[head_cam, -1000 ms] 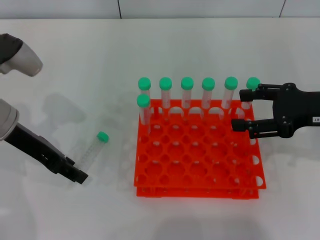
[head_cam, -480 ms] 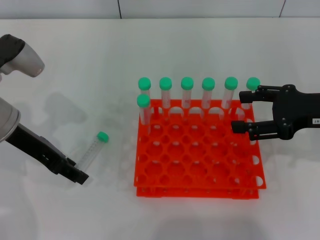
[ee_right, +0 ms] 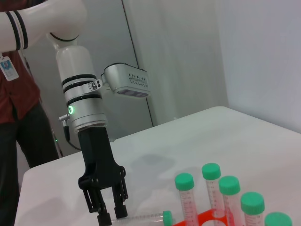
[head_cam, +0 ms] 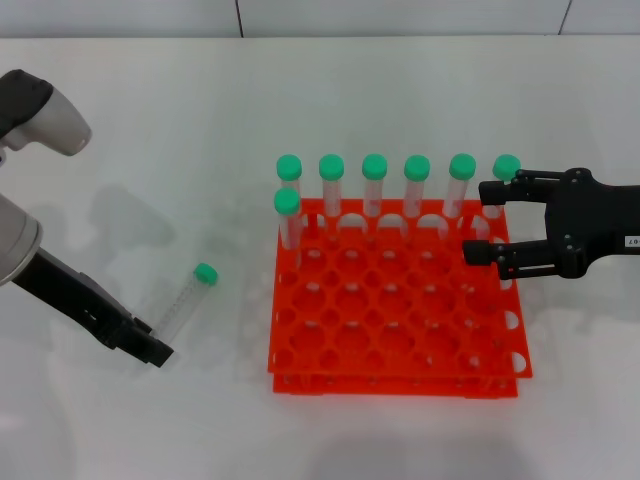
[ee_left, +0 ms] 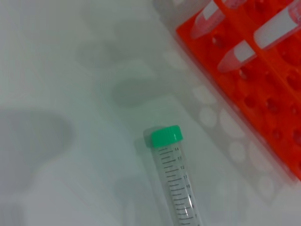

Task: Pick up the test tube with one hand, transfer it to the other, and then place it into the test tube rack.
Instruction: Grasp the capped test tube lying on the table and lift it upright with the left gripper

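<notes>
The test tube (head_cam: pixel 184 300) lies flat on the white table left of the rack, its green cap (head_cam: pixel 206 272) pointing to the rack; it also shows in the left wrist view (ee_left: pixel 175 186) and low in the right wrist view (ee_right: pixel 143 218). My left gripper (head_cam: pixel 156 351), black and unlabelled, sits low at the tube's bottom end, open, with its fingertips (ee_right: pixel 104 218) on either side of the tube's end. The orange-red test tube rack (head_cam: pixel 395 335) holds several green-capped tubes (head_cam: pixel 374 168) in its back rows. My right gripper (head_cam: pixel 483 220), labelled, hovers open over the rack's back right corner, empty.
A grey camera housing (head_cam: pixel 42 112) on the left arm hangs above the table's left side. A person (ee_right: pixel 14 141) stands behind the table's far side in the right wrist view. Bare table lies in front of and behind the rack.
My left gripper has closed slightly by the tube's end. The tube, the rack and my right gripper have stayed where they were.
</notes>
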Motion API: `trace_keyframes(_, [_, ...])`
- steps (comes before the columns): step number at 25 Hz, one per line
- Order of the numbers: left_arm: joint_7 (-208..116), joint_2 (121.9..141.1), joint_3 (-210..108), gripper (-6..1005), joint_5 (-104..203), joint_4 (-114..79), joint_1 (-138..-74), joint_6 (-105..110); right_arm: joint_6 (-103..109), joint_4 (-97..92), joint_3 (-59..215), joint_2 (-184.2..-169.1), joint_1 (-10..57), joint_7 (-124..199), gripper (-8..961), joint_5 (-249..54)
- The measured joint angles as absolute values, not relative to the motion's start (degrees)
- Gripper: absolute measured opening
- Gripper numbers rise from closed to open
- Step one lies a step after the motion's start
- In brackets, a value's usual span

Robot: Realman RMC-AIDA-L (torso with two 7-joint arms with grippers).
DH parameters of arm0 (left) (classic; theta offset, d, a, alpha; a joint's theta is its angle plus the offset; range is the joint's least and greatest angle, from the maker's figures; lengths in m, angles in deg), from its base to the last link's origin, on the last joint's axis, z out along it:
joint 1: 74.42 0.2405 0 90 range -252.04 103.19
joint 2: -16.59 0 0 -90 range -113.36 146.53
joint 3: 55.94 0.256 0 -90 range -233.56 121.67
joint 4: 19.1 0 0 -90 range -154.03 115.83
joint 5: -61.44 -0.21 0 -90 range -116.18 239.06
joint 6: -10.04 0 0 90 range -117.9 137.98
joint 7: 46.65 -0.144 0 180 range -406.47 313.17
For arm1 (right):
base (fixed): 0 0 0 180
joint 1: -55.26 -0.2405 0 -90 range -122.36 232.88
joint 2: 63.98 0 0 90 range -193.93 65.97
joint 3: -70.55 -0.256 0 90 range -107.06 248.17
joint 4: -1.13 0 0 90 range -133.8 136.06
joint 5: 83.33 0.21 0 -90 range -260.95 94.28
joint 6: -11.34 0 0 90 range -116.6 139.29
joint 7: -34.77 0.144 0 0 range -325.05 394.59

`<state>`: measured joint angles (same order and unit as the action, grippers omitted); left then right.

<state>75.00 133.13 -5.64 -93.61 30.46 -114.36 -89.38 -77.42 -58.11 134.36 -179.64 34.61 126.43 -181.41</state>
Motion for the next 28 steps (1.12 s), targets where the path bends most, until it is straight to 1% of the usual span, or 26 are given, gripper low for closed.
trace_keyframes(15, [75.8, 133.14, -3.4, 484, -93.6, 30.3, -114.9, -89.1, -77.5, -58.1, 134.4, -179.64, 34.6, 126.3, 825, -181.4])
trace_keyframes(20, [76.1, 133.12, -3.4, 435, -93.6, 30.3, -114.9, -88.9, -77.6, -58.1, 134.4, -179.64, 34.6, 126.3, 825, -181.4])
trace_keyframes(28, [76.5, 133.12, -2.7, 420, -93.6, 30.3, -114.7, -88.5, -77.6, -58.1, 134.4, -179.64, 34.8, 126.3, 825, -181.4])
